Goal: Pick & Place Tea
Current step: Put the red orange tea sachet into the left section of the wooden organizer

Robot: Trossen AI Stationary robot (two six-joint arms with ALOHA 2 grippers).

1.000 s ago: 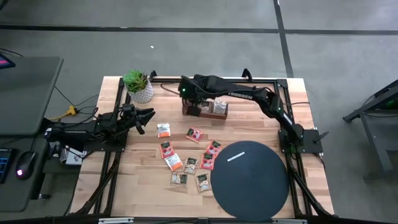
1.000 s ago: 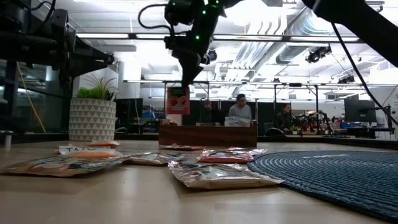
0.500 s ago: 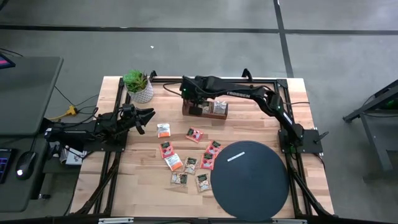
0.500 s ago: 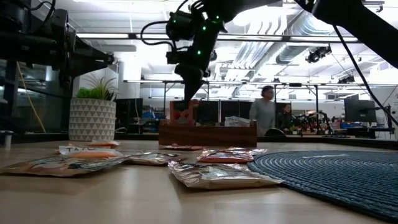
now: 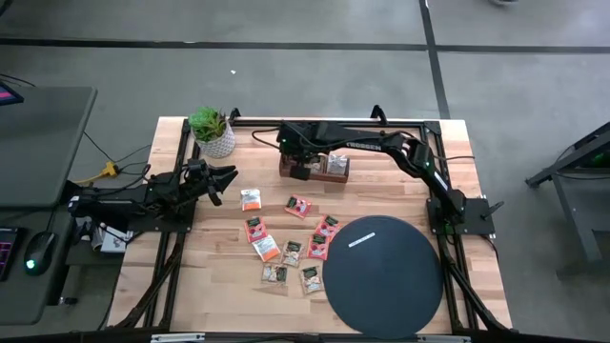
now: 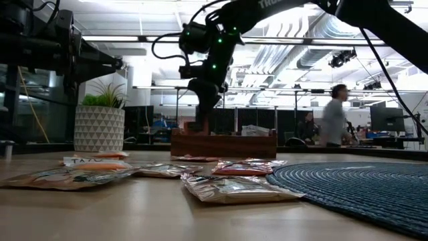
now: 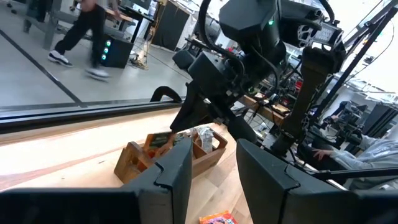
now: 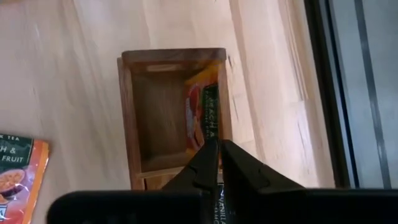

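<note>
Right tool (image 8: 214,163) still pinching orange sachet (image 8: 200,118) in tray's (image 8: 127,112) end compartment; lifting before full release drags it out.

An orange sachet (image 8: 200,118) stands on edge in the tray's end compartment; others (image 5: 291,250) lie flat on the table

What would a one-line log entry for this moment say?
right gripper: lowered into wooden tray, orange tea sachet between its fingers | left gripper: waiting at table's left | loose sachets: on table
</note>
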